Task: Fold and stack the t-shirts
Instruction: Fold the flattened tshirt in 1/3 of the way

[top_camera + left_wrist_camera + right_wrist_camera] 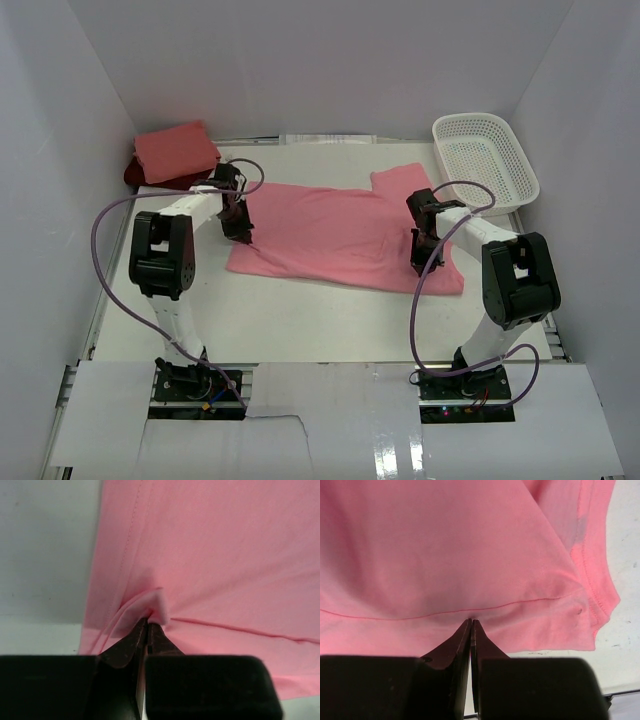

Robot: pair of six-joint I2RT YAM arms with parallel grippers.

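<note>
Shirt [340, 235] rose pink, spread flat; left hand [148, 624] pinches its fold, right hand [471, 623] closed.

We look down on the whole table [300, 310] from one camera high up at its near side. It faces forward and is far from the rose pink t-shirt [340, 235] in the middle. The left wrist camera sits just behind the left gripper [148, 622]. It looks along the dark fingers, very close to the t-shirt's left edge. The right wrist camera looks past the right gripper [471, 621], very close to the t-shirt's right hem. All three views share this t-shirt.
</note>
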